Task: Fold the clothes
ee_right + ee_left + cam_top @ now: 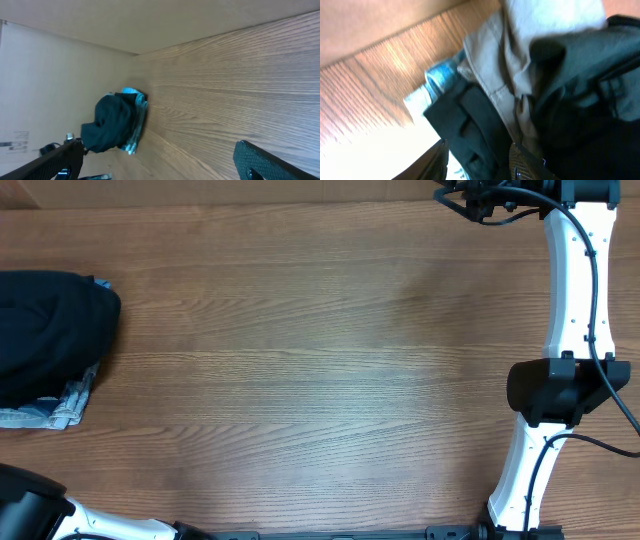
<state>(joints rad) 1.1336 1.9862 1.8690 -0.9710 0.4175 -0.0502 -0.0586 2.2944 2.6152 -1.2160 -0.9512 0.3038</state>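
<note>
A pile of clothes lies at the table's left edge: a dark garment [45, 330] on top of a blue-and-white patterned one [62, 406]. The left wrist view is close on the pile and shows the dark garment [485, 130], a beige garment [495, 60] and the blue patterned cloth [437, 80]. My left gripper [477, 162] is open, with dark cloth lying below its fingers. My right gripper [160, 167] is open and empty, far from the pile [112, 122]. In the overhead view it sits at the top right [470, 198].
The wooden table [320, 370] stretches between the pile and the right arm [575, 300]. Part of the left arm [30, 510] shows at the bottom-left corner. A pale wall [50, 75] borders the table behind the pile.
</note>
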